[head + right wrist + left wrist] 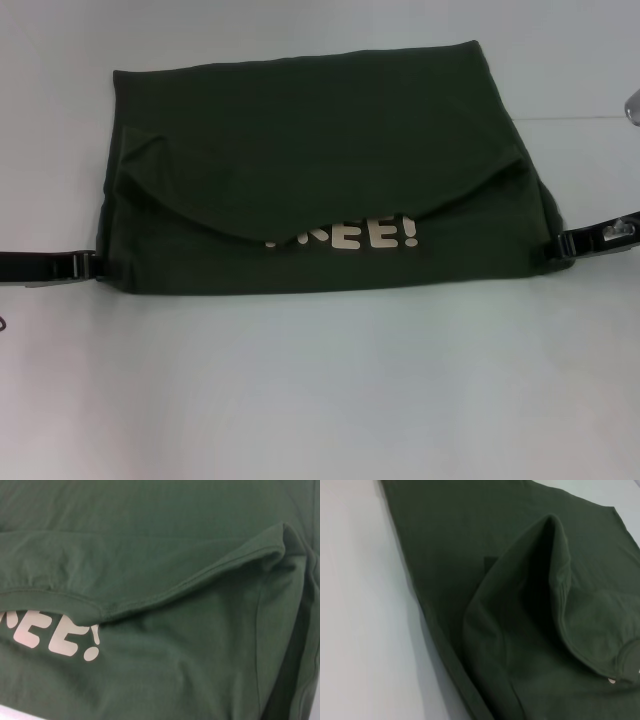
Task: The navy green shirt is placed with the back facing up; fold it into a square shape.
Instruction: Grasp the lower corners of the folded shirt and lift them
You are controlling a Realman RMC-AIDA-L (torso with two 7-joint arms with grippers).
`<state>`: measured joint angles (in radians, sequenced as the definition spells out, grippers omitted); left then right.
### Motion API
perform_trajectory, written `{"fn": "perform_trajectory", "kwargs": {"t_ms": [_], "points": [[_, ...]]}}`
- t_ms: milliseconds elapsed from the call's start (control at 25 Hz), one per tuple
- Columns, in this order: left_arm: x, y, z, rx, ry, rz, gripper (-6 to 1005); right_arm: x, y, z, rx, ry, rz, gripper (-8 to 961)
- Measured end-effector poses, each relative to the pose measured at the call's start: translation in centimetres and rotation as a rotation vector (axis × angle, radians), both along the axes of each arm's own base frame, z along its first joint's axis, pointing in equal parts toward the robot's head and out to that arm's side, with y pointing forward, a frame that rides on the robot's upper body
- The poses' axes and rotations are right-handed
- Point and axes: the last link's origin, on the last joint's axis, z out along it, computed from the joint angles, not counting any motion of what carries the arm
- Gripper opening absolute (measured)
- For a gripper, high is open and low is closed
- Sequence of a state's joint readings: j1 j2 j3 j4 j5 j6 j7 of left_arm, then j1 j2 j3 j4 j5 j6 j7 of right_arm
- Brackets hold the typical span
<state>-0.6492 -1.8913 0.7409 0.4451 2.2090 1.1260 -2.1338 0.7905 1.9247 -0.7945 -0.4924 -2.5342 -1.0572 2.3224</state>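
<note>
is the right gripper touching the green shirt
Touching. In the head view the right gripper meets the right edge of the navy green shirt with no table showing between; the left gripper likewise meets the left edge.

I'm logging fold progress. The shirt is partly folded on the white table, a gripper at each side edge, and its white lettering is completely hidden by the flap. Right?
Not quite. The navy green shirt lies partly folded on the table, left gripper and right gripper at its side edges, but the white lettering is only partly covered: the head view shows "EE!" below the flap's hem.

The pale table (320,400) carries only the folded navy green shirt (320,150), seemingly lying flat.
</note>
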Motion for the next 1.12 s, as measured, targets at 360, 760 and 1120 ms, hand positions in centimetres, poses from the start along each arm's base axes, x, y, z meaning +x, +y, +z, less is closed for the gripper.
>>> {"fn": "perform_trajectory", "kwargs": {"t_ms": [360,760,1120], "points": [[0.4,-0.1,0.2,-0.014,-0.017,-0.014,11,0.2,-0.2,0.6,-0.007,0.004,-0.002,57],[1.1,-2.2,2.7,-0.120,-0.151,-0.041,12,0.4,-2.6,3.8,-0.042,0.116,0.024,58],[0.5,-5.6,6.1,-0.243,-0.202,-0.067,11,1.7,-7.6,6.6,-0.091,0.305,0.029,74]]}}
